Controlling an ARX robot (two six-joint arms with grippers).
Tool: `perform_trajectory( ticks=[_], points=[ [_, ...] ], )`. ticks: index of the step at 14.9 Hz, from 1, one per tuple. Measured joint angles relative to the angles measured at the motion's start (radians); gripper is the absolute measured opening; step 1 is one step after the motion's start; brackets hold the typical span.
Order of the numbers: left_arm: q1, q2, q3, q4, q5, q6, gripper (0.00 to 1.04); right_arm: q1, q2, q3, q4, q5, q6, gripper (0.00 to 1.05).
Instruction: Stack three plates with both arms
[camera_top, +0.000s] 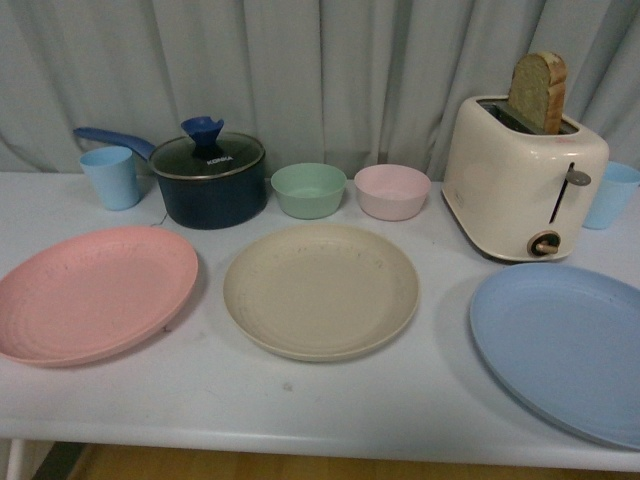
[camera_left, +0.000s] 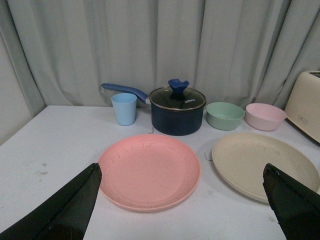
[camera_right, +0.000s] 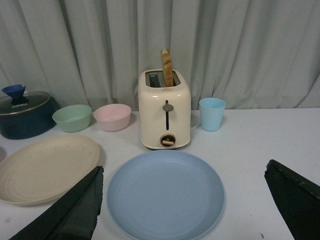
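Three plates lie side by side on the white table: a pink plate (camera_top: 92, 292) at the left, a beige plate (camera_top: 320, 288) in the middle, a light blue plate (camera_top: 565, 345) at the right. No arm shows in the front view. In the left wrist view my left gripper (camera_left: 182, 172) hovers open, short of the pink plate (camera_left: 149, 171), with the beige plate (camera_left: 264, 164) beside it. My right gripper (camera_right: 184, 172) is open too, with the blue plate (camera_right: 165, 194) lying between its spread fingers (camera_right: 75, 212) and nothing held.
Along the back stand a blue cup (camera_top: 111, 176), a dark lidded pot (camera_top: 209, 178), a mint bowl (camera_top: 308, 189), a pink bowl (camera_top: 391, 190), a cream toaster (camera_top: 524, 176) with bread, and another blue cup (camera_top: 609, 194). A grey curtain hangs behind.
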Motion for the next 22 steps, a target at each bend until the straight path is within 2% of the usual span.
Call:
perform_trajectory(
  ticks=[22],
  points=[
    [0.000,0.000,0.000,0.000,0.000,0.000,0.98,0.000,0.000,0.000,0.000,0.000,0.000,0.98]
  ],
)
